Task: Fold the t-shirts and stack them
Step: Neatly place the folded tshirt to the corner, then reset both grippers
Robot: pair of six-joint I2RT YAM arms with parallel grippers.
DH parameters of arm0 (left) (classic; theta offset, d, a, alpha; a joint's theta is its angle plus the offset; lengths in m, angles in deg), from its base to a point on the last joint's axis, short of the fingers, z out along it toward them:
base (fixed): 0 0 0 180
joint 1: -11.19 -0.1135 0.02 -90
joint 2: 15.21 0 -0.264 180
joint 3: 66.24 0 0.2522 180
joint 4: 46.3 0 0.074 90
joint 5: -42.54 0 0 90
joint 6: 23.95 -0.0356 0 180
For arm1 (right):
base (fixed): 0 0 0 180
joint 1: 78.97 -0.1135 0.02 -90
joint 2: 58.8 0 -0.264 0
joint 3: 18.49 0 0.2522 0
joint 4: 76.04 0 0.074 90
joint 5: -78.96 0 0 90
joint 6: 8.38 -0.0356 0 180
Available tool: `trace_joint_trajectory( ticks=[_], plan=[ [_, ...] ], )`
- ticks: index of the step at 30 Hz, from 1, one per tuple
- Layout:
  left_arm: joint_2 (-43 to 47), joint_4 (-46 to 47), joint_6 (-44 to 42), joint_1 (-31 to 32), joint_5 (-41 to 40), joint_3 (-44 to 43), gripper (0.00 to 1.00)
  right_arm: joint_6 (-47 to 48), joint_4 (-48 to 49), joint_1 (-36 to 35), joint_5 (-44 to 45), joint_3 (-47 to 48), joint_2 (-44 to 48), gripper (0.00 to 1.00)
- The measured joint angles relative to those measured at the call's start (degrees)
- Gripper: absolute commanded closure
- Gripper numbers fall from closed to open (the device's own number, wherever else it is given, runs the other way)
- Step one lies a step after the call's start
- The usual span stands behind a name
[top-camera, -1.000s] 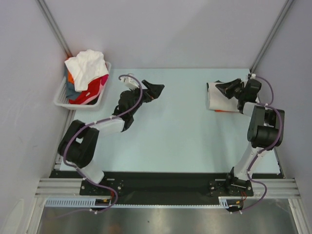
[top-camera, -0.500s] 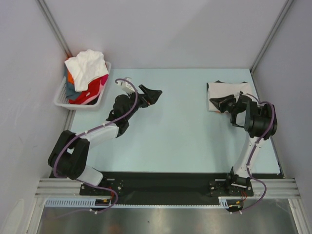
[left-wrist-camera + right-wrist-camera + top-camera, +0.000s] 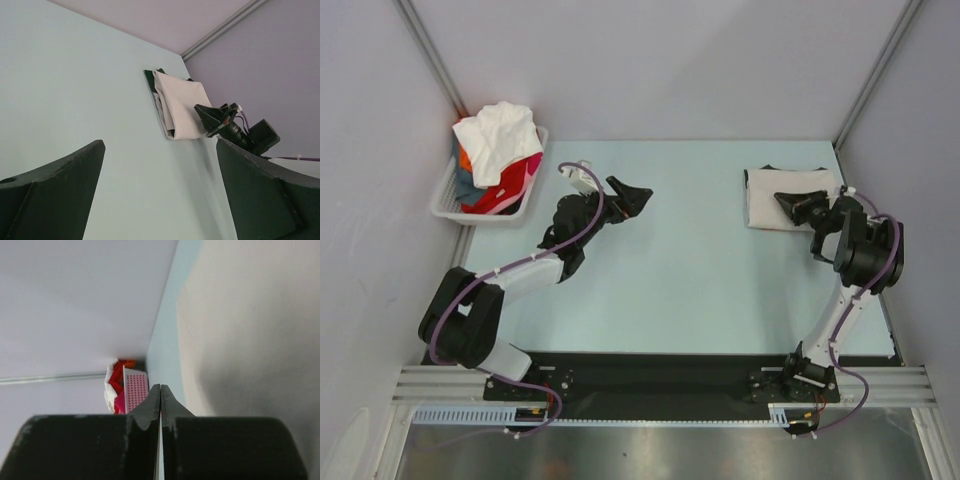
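Top external view: a folded shirt (image 3: 760, 210), cream w/ a dark green edge, is laid flat at the far right corner of the bench (image 3: 700, 270), probably as the base of the stack. The right tool (image 3: 785, 200) is seen low over it. In the right wrist view its fingers (image 3: 145, 415) are pressed together w/ nothing visible between them, so it is clenched on nothing, perhaps to smooth the cloth. Contact w/ the shirt cannot be told. The left tool (image 3: 635, 195) is held above the bench, left of centre, released and empty; its fingers (image 3: 55, 190) are spread wide. Other shirts (image 3: 500, 145) (white, red, orange) are heaped in the basket (image 3: 442, 202) at the far left, not yet folded. The left tool is judged well placed to fetch the next one, as the basket is on its side.
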Motion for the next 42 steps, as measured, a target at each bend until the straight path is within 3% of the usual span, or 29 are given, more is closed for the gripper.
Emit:
trace_joint_trajectory(
  ticks=[6,14,24,28,33,39,41,42],
  plan=[
    [0.04,-1.2,-0.59,0.0,0.11,0.02,0.0,-1.49,1.27,4.31,0.04,0.04,0.79,1.0],
    [0.87,-3.89,-1.97,0.0,0.11,0.11,0.0,-2.67,3.52,5.84,0.22,0.2,-6.23,1.0],
    [8.02,-14.88,-6.32,-0.07,-1.29,0.11,0.0,-0.68,-2.64,2.97,1.55,2.89,-1.25,0.99],
    [11.3,-20.72,-9.51,-0.09,-3.1,0.11,0.0,2.29,-7.1,-0.92,2.78,4.39,2.93,0.97],
    [15.04,-29.11,-13.25,-0.11,-8.04,0.13,0.0,14.6,-22.1,-8.61,9.16,4.9,13.09,0.94],
    [21.49,-32.09,-14.99,-0.15,-10.67,4.68,0.0,30.56,-36.0,-23.8,22.56,3.26,29.22,0.91],
    [24.04,-32.74,-15.1,-0.15,-10.71,7.06,0.0,35.91,-38.4,-30.4,28.89,-0.07,35.6,0.87],
    [25.49,-33.05,-15.13,-0.15,-10.71,8.44,0.0,38.29,-39.12,-34.05,32.11,-2.4,39.04,0.79]
  ],
)
